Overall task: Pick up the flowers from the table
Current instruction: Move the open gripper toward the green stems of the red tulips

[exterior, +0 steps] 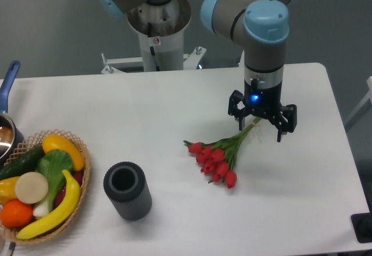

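Note:
The flowers [214,158], a small bunch of red tulip buds on thin green stems, lie on the white table [145,110] right of centre. The buds point to the lower left and the stems run up to the right. My gripper [258,129] hangs at a slant over the stem ends. It is open, with one dark finger [237,116] to the left of the stems and the other to the right. The stems lie well below the fingers, and I see no grip on them.
A dark ribbed cylinder [127,190] stands upright left of the flowers. A wicker basket [81,180] of fruit and vegetables sits at the front left corner. A pot with a blue handle [8,81] is at the left edge. The arm's base [158,29] stands behind the table.

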### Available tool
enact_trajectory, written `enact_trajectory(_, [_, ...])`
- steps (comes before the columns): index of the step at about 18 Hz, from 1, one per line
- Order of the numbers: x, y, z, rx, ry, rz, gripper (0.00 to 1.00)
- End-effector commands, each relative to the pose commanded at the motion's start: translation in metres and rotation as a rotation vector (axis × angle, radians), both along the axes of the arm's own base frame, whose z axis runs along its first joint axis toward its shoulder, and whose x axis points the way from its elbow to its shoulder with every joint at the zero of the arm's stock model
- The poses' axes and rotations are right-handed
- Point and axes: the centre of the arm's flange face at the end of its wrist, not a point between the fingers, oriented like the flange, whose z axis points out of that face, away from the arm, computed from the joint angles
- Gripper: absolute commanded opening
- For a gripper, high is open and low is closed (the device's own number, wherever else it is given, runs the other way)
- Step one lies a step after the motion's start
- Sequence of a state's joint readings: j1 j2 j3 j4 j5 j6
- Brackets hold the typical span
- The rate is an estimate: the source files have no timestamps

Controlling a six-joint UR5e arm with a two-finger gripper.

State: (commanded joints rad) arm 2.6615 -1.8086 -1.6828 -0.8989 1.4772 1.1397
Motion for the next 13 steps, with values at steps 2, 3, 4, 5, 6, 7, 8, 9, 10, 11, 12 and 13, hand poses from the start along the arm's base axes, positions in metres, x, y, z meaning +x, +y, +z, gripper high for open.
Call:
enact_trajectory(2, [0.0,-0.001,-0.001,-0.001,0.001,-0.004,1.0])
enact_trajectory(3, [-0.001,-0.001,-0.001,-0.003,0.002,-0.013,1.0])
enact_trajectory(4, [0.0,-0.001,-0.002,-0.007,0.0,-0.017,1.0])
enact_trajectory(5, [0.003,0.001,-0.004,-0.009,-0.002,-0.021,1.0])
enact_trajectory(6, [0.006,0.002,-0.007,-0.009,-0.004,-0.025,1.0])
enact_trajectory(7, [0.008,0.001,-0.01,-0.009,-0.009,-0.026,1.0])
enact_trajectory(8, [0.009,-0.002,-0.016,-0.012,-0.018,-0.018,1.0])
enact_trajectory(9, [0.011,-0.002,-0.018,-0.013,-0.02,-0.013,1.0])
enact_trajectory(10, [0.013,-0.001,-0.018,-0.013,-0.024,0.0,1.0])
enact_trajectory(11, [0.012,-0.001,-0.022,-0.007,-0.037,0.032,1.0])
enact_trajectory(12, [0.011,-0.004,-0.023,-0.004,-0.044,0.051,1.0])
enact_trajectory(13, [0.011,-0.003,-0.024,-0.004,-0.043,0.048,1.0])
